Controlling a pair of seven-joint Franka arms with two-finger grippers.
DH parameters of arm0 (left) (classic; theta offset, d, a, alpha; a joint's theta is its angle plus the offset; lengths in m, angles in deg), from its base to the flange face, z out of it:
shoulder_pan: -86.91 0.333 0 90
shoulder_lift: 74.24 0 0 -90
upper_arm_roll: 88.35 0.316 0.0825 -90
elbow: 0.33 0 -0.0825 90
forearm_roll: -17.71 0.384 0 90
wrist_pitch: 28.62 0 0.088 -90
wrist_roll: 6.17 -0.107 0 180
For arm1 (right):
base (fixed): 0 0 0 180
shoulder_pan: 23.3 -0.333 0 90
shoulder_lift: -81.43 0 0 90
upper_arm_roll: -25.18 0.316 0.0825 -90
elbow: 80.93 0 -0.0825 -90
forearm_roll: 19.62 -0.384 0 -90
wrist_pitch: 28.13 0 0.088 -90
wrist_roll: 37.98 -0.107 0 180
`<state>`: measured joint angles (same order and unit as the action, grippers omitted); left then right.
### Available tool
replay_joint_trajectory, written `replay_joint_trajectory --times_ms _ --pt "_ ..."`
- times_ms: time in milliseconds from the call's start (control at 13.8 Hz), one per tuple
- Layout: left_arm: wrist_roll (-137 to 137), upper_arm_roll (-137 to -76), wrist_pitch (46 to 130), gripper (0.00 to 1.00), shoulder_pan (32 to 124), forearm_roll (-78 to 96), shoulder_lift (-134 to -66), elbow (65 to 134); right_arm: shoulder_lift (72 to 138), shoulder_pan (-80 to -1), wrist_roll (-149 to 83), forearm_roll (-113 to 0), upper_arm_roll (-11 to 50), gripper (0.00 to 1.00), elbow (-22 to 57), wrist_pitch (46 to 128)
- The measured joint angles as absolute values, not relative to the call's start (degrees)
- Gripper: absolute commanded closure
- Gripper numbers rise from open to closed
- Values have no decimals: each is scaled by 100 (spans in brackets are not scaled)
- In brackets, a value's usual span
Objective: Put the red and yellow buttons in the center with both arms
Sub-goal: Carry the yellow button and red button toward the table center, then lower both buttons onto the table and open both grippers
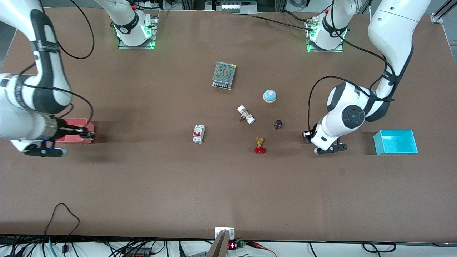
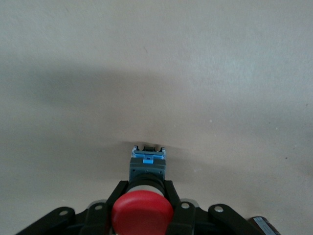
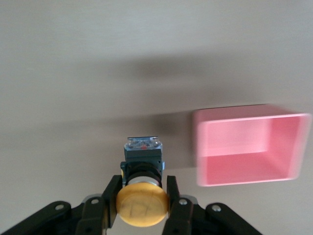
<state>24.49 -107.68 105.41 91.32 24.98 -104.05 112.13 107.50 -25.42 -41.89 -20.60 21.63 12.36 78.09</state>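
Observation:
My left gripper [image 1: 307, 136] is shut on the red button [image 2: 142, 212], jaws clamped on its black body below the round red cap. It holds the button low over bare brown tabletop [image 1: 228, 185], between the middle objects and the blue bin. My right gripper [image 1: 88, 135] is shut on the yellow button [image 3: 142, 207] in the same way, at the edge of the pink bin [image 1: 75, 130] at the right arm's end of the table. In the right wrist view the pink bin [image 3: 249, 147] lies beside the held button. Both buttons are hidden in the front view.
In the middle stretch lie a metal power supply [image 1: 224, 75], a blue-domed bell [image 1: 270, 96], a white-capped fitting [image 1: 246, 114], a small dark cylinder [image 1: 278, 124], a brass valve with red handwheel [image 1: 260, 146] and a white breaker [image 1: 198, 134]. A blue bin [image 1: 395, 142] stands at the left arm's end.

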Motion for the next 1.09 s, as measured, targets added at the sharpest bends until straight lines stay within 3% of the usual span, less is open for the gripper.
replay_joint_trajectory --times_ms 145,290,508,870,1088 --pt "2562 -10772 10563 20 9060 2498 -10404 11249 10965 -2956 -4752 -2327 2171 79 1235 7981" --pt "2604 -10770 10563 0 9057 2498 -10409 11269 11223 -3366 -5478 -2390 2178 79 1236 8338" --pt "2615 -10760 10563 0 9074 2498 -10421 11298 11550 -3886 -6495 -2392 2185 79 1226 8802" --pt "2610 -10774 10469 0 9068 2498 -10178 11104 11761 -4214 -7194 -2584 2185 79 1097 8897" --pt "2174 -10769 9653 0 9076 2620 -9739 10616 11912 -4240 -7311 -2896 2184 79 1030 8936"
